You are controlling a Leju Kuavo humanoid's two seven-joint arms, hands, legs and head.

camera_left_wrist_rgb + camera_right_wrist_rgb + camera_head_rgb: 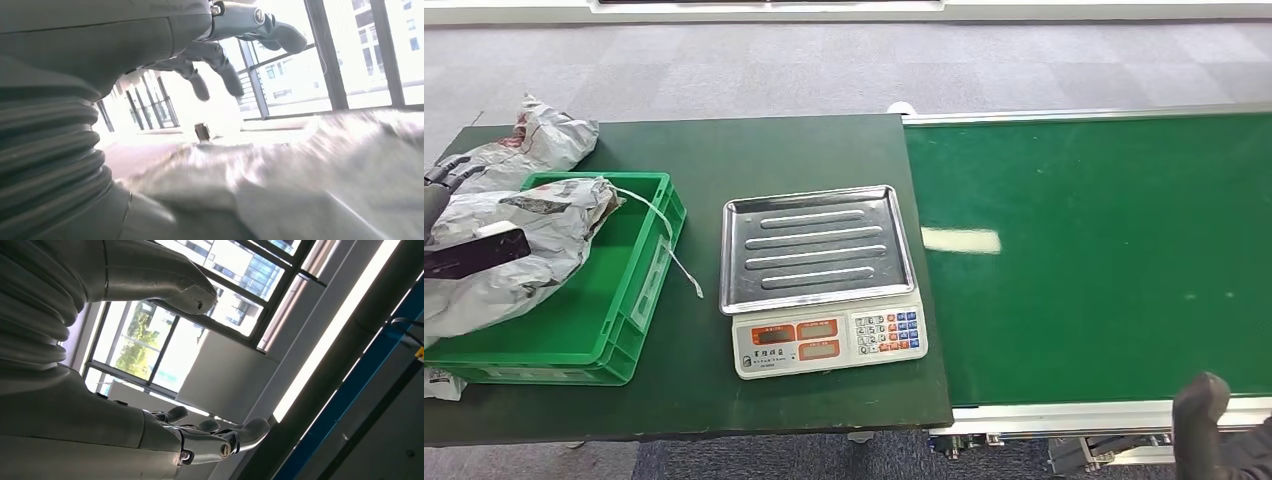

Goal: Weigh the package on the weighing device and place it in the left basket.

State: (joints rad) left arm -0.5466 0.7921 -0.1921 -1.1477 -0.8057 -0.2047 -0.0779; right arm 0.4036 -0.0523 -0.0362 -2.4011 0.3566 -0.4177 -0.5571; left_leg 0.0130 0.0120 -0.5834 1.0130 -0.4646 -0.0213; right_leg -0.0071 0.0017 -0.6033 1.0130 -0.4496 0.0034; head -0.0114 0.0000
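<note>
Support: dark green table (pixel 804 150) on grey carpet floor (pixel 824 65) | On table: green plastic basket (pixel 639 300) at left, electronic weighing scale (pixel 824 285) at centre, grey poly-bag package (pixel 534 140) at far-left rear | Adjacent: green conveyor belt (pixel 1104 250) abutted the table's right edge.

We see a grey tiled carpet floor (pixel 724 70) beyond a dark green table (pixel 754 150); tall dark-framed windows (pixel 235 300) admit bright daylight, with buildings outside.
</note>
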